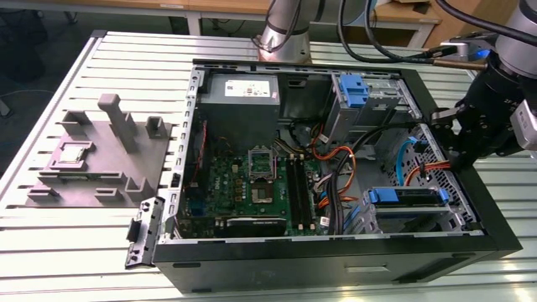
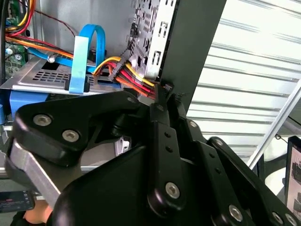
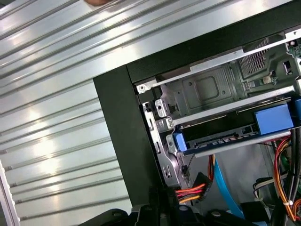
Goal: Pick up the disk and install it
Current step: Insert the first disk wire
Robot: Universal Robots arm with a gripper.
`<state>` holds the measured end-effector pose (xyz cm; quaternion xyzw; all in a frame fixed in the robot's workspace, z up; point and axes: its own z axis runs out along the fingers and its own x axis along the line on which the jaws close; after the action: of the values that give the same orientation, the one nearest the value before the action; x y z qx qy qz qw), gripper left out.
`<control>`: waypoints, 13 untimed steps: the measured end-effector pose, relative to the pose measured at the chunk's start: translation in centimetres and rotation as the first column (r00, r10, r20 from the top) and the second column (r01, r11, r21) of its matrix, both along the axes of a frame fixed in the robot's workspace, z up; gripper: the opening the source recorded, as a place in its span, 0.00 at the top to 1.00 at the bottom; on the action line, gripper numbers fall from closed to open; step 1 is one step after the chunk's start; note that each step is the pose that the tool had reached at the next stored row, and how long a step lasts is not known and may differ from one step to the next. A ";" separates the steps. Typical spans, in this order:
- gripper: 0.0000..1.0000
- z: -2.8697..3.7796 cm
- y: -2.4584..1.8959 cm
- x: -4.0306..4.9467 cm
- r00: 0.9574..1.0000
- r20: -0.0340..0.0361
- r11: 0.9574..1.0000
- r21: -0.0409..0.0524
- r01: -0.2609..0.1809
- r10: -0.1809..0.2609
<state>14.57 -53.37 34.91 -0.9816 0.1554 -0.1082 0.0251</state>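
Note:
The disk [image 1: 405, 196] lies flat in the lower drive bay at the exterior view's right end of the open computer case [image 1: 336, 258], its blue carrier frame on top. In the first wrist view the disk [image 3: 221, 140] sits slotted in the metal cage, connector edge outward. My gripper [image 1: 459, 160] hangs over the case's right wall, above and behind the bay, apart from the disk. In the second wrist view the gripper [image 2: 162, 92] is closing on the end of a bundle of red, yellow and orange power wires [image 2: 129, 75].
A blue flat cable [image 2: 87, 47] loops over the drive cage. Inside the case are a grey power-supply box [image 1: 243, 94], a green motherboard [image 1: 260, 182] and an upright blue latch [image 1: 356, 91]. A grey fixture plate [image 1: 100, 160] rests on the slatted table [image 1: 84, 251].

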 end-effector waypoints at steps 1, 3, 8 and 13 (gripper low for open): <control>0.83 0.25 0.01 -0.01 1.000 0.000 1.000 0.001 0.000 0.000; 0.83 0.96 0.00 0.00 1.000 0.000 1.000 0.000 0.000 0.000; 0.83 1.06 0.00 0.00 1.000 0.000 1.000 0.000 0.000 0.000; 0.83 1.07 -0.03 -1.08 1.000 0.000 1.000 -0.001 0.000 0.000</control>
<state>13.49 -53.40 35.98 -0.9816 0.1552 -0.1082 0.0245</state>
